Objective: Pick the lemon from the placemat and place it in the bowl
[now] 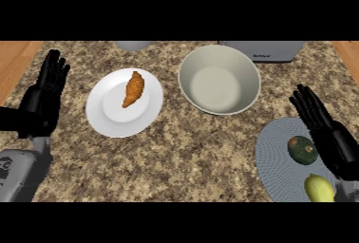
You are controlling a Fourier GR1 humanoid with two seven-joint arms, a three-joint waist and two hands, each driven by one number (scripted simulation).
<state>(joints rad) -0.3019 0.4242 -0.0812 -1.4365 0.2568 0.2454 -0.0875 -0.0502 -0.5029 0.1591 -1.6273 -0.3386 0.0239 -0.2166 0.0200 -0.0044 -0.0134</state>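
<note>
Lemon (319, 188), yellow and oval, sits on the round grey placemat (277, 156) beside a dark green avocado (303, 150). Right hand (329, 135) hovers above, fingers straight. Left hand (43, 97) rests open, left edge. Big white bowl (219, 79) holds nothing.

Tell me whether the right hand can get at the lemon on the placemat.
Probably yes: the right hand is open just above the lemon, which lies uncovered on the placemat; the avocado sits apart.

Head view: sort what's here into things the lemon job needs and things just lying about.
Needed: lemon, placemat, bowl, right hand.

Lying about: plate with croissant, dark green fruit, grey appliance, resting left hand.
</note>
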